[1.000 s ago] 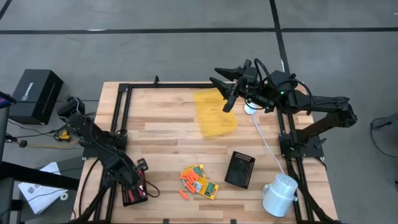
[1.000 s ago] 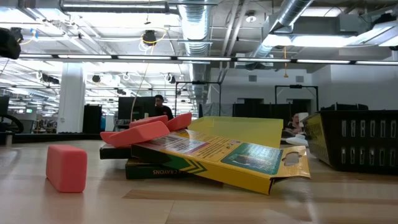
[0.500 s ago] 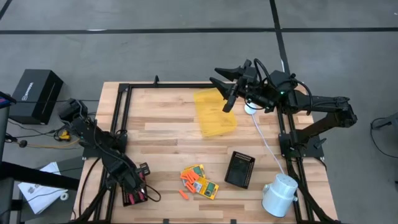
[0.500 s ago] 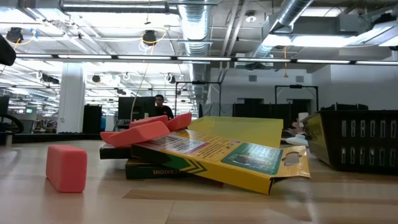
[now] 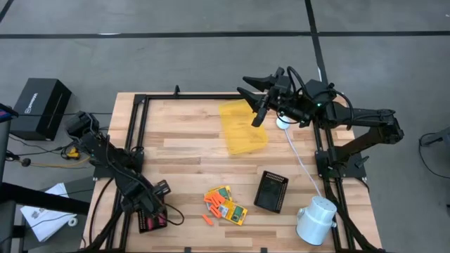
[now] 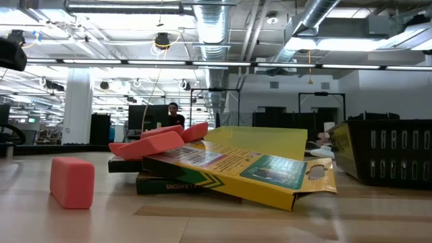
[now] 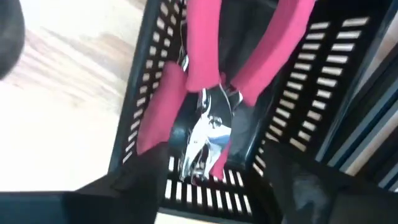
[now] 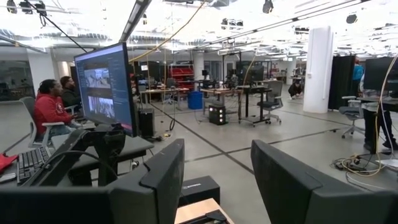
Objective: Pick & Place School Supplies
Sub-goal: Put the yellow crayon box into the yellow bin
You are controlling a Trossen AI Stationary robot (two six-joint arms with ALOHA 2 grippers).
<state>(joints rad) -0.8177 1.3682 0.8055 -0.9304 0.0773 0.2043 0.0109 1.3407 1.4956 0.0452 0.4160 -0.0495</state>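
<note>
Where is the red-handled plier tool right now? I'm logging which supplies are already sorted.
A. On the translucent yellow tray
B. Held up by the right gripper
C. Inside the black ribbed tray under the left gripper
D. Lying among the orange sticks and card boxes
C: the left wrist view shows the red-handled plier tool lying inside the black ribbed tray, and the high view puts the left gripper right over that tray at the table's near-left corner.

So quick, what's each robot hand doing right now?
Left gripper: open, over the black tray holding the red-handled tool.
Right gripper: open, holding nothing.
</note>
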